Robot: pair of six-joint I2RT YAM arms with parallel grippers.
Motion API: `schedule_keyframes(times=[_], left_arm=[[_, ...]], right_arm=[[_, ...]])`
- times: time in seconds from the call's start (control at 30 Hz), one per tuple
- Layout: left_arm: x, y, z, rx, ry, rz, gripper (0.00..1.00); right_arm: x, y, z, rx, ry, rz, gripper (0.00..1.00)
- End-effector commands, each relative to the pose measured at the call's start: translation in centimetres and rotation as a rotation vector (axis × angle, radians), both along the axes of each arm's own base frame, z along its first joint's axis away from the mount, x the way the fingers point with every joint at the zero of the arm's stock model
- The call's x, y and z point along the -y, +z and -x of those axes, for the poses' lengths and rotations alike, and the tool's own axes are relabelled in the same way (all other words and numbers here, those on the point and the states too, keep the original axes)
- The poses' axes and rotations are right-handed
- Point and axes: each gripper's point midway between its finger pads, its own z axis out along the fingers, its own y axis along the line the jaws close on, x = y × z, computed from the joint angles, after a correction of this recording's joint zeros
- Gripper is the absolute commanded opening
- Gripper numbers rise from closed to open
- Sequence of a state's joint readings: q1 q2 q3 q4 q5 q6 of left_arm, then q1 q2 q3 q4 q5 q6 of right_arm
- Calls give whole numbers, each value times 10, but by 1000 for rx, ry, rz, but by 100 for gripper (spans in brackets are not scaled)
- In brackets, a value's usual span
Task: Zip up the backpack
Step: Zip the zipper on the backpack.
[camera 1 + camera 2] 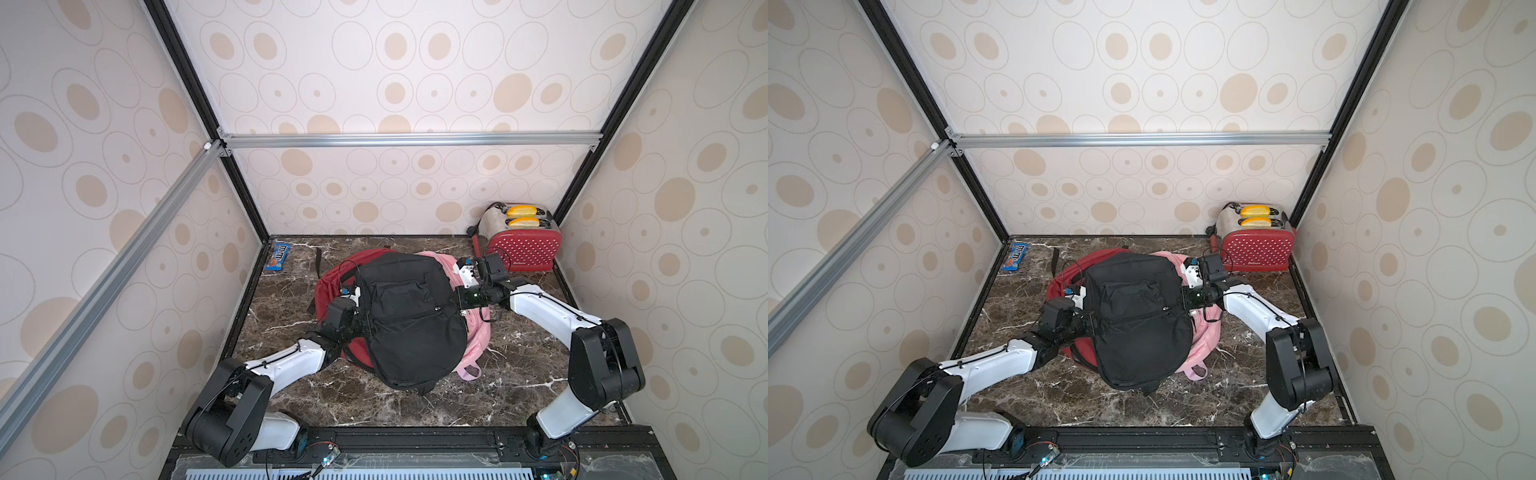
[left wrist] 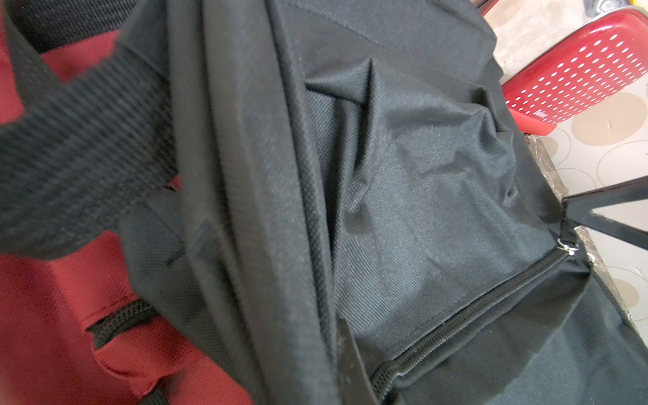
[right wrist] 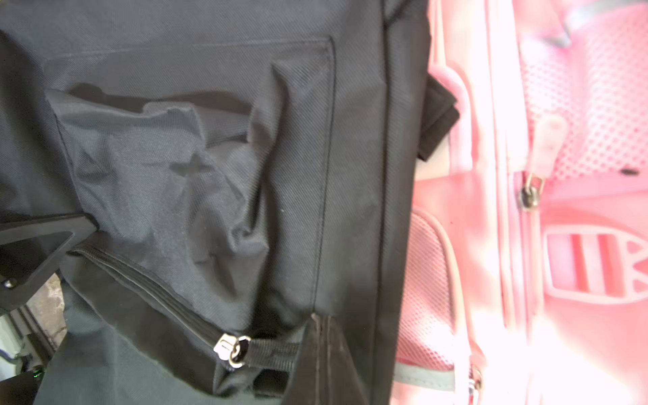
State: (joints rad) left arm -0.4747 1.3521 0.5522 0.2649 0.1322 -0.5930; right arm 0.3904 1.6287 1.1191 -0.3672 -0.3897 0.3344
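Cream wallpaper dotted with beige ovals walls in a dark brown marble bench [image 1: 332, 399], where a black fabric backpack [image 1: 409, 320] lies face up at the centre. It is stacked across a dark red fabric backpack [image 1: 332, 282] on its left and a pink fabric backpack [image 1: 478, 332] on its right. At the black bag's left edge the left hand [image 1: 365, 320] sits closed, pinching the fabric at one end of the front-pocket zip [image 3: 150, 291]. At the opposite edge the right hand [image 1: 456, 308] is closed on the black webbing pull tab [image 3: 273, 354] that hangs off the silver slider [image 3: 229, 349]. Seen from the right wrist, the zip's teeth are meshed along the whole stretch between the left hand and the slider, and the pocket cloth beside it is rumpled. A red toaster with white polka dots [image 1: 523, 249] stands in the far right corner, near the right hand but apart from it, with two yellow buns [image 1: 524, 211] in its slots. A blue candy packet [image 1: 280, 257] lies flat by the far left wall, well apart from the bags.
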Motion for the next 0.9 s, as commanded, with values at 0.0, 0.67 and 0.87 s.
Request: schedule_keyframes(times=[0.0,0.67,0.87], left_arm=[[-3,-9,4,-36,2,-44,0],[1,-3,-1,-40,-2,-44,0],[2,6,-7,-53,14,-46,0]], right_arm=[[4,19,-7,50,-21,-73,35],[-19,12,-91,-35,4,-309,54],[-31,13,-97,-69,33,-382,21]])
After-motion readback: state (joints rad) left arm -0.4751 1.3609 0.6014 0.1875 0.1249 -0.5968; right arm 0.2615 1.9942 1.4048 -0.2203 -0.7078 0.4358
